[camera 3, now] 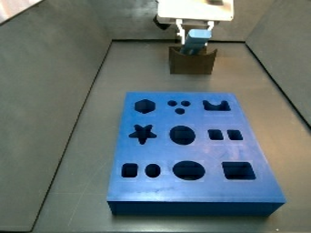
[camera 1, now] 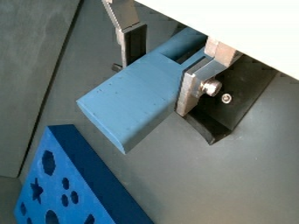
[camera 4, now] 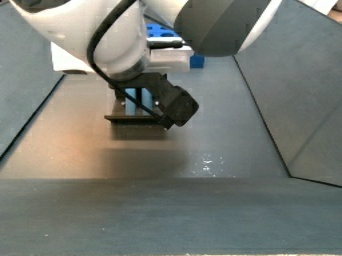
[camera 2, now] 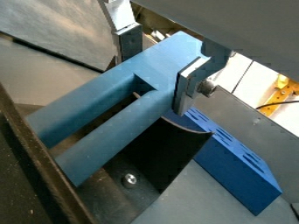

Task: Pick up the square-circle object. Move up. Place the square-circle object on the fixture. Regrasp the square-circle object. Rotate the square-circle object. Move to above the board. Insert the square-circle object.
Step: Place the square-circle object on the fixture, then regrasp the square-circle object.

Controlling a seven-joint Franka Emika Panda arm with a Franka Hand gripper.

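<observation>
One square-circle object (camera 1: 131,98) between pincer (camera 1: 163,61) fingers.

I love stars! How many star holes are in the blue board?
1. The star-shaped hole is by the bright-blue board's left edge in a side view. Beyond it, the pincer grips the pale blue-grey peg at the brown fixture.
</observation>
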